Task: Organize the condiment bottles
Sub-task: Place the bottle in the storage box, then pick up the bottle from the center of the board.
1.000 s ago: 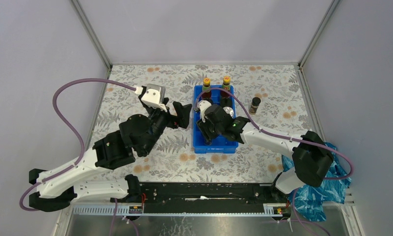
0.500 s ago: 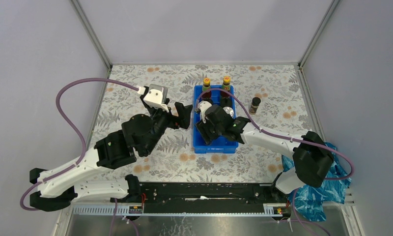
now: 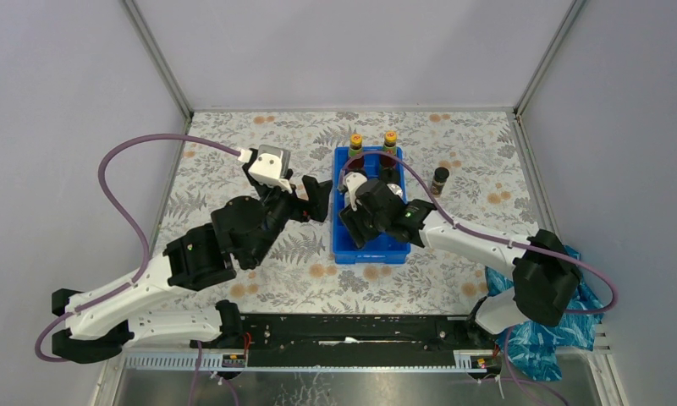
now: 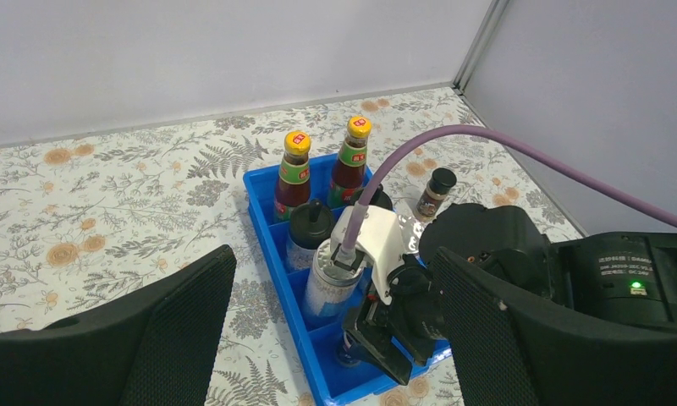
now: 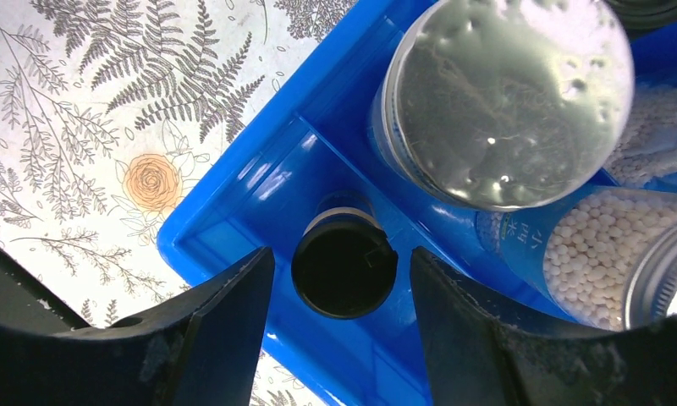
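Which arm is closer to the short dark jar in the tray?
Right. The right gripper hangs over the jar, jaws either side, not touching. The left gripper hangs beside the tray.

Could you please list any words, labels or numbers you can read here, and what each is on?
No text reads clearly.
White print on the right arm's black housing: too small.
Red marks on the yellow bottle caps: blurred.
White characters on the jar's blue label: blurred.
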